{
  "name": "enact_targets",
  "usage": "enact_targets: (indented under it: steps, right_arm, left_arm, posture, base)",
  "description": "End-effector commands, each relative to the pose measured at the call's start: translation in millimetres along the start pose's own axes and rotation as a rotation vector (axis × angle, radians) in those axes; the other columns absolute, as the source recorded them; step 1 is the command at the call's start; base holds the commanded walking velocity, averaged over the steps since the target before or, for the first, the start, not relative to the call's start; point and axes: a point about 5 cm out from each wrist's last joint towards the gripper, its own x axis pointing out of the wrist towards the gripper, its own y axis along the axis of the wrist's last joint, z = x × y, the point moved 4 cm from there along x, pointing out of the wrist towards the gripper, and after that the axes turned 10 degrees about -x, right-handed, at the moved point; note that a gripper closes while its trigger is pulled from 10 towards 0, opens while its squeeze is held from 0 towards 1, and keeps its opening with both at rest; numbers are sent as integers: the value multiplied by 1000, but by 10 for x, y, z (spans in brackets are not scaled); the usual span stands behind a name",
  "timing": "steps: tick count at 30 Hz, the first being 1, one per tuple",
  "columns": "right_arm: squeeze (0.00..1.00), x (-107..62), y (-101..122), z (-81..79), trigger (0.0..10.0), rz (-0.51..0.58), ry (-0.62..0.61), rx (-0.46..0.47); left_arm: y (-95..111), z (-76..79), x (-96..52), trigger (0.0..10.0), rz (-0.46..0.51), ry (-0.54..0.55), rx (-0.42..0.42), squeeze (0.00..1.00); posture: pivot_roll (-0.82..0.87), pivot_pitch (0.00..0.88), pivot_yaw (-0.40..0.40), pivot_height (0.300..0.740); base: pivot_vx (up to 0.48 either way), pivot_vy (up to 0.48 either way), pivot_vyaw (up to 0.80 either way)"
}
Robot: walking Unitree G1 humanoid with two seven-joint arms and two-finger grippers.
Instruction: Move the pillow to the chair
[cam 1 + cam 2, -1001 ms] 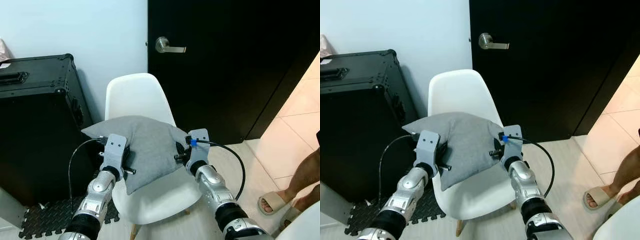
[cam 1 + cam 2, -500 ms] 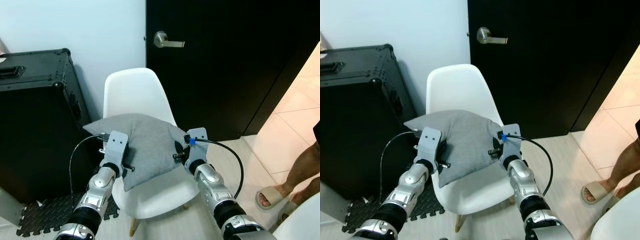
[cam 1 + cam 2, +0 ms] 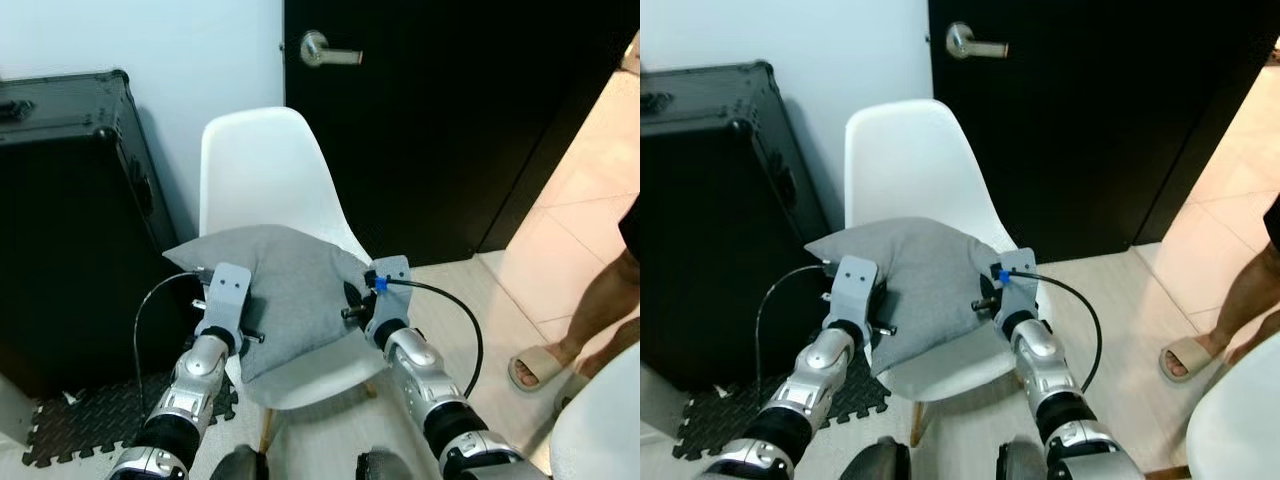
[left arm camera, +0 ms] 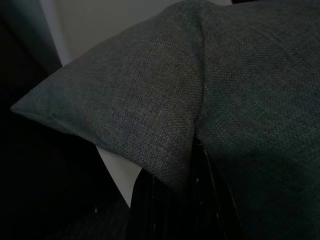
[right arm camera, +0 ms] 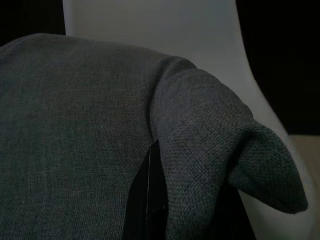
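the grey pillow (image 3: 285,295) sits pinched between both hands, right over the seat of the white chair (image 3: 262,175). left hand (image 3: 238,318) is clamped on its left edge and right hand (image 3: 357,300) on its right edge, with fabric bunched over the fingers (image 5: 145,200). a black case (image 3: 60,210) stands beside the chair and a dark door (image 3: 440,110) behind it. a person's sandalled foot (image 3: 535,368) is on the floor off to the right.
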Motion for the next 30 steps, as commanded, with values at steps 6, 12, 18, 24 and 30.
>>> enact_targets:
  steps: [6,12,18,24,30]
  right_arm:
    - [0,44,90,48,10000,18,-18,-50]
    - [0,82,162,28,10000,32,10,-48]
    - [0,147,238,24,10000,27,27,-79]
    - [0,214,309,-50,10000,23,65,-78]
    - [0,225,308,-97,10000,20,91,-71]
  left_arm:
    - [289,-367,80,10000,86,143,4,0]
    - [316,-513,99,10000,74,215,49,0]
    - [385,-520,150,10000,81,210,14,0]
    - [402,-513,189,10000,65,222,16,0]
    - [321,-411,170,10000,54,203,30,0]
  posture:
    - [25,137,-41,600]
    - [27,172,-52,595]
    - [22,197,-57,586]
    - [23,203,-51,571]
    - [29,201,-50,551]
  base:
    - [0,0,0]
    - [0,0,0]
    - [0,0,0]
    - [0,0,0]
    - [0,0,0]
